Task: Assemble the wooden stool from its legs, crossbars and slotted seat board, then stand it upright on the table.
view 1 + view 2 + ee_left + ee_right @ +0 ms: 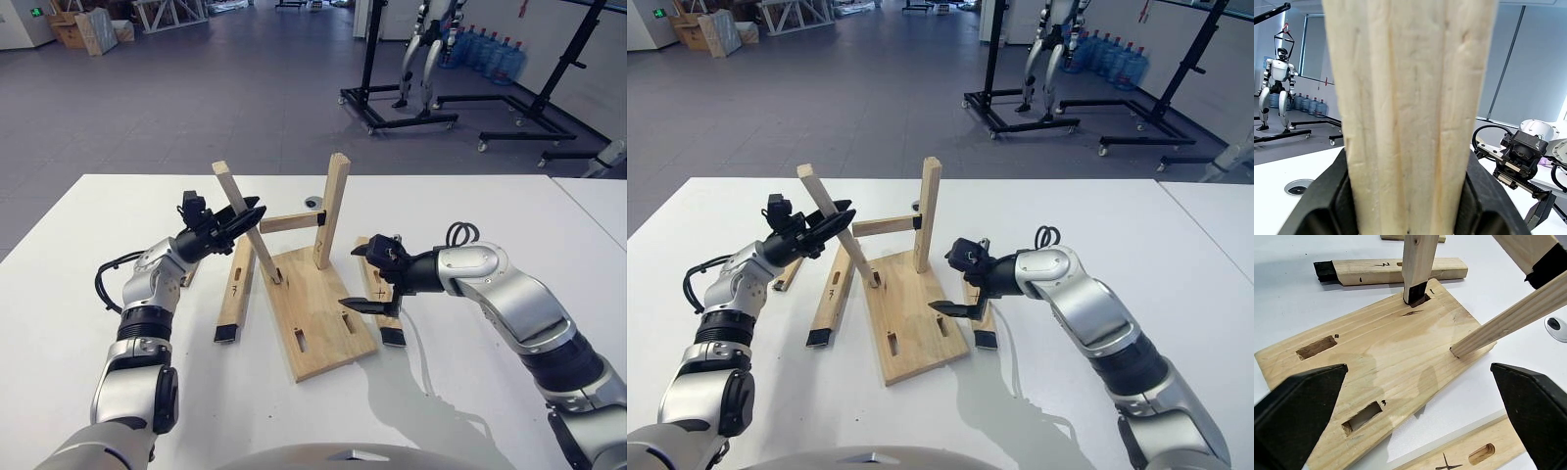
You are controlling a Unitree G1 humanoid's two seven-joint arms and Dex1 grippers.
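Note:
The slotted seat board (318, 328) lies flat at the table's middle. One leg (263, 257) leans in a slot near its left edge, and my left gripper (243, 217) is shut on it halfway up; the left wrist view has that leg (1410, 112) between the fingers (1327, 196). A second leg (333, 211) stands upright at the board's far end, with a crossbar (291, 222) reaching from it toward the leaning leg. My right gripper (351, 279) hangs open over the board's right edge (1400, 357), just above a loose leg (390, 328).
Another loose leg (236, 294) lies flat left of the board. A short wooden piece (789, 274) rests under my left forearm. A round cable port (313, 202) sits in the table behind the upright leg. A second table (598, 201) adjoins at the right.

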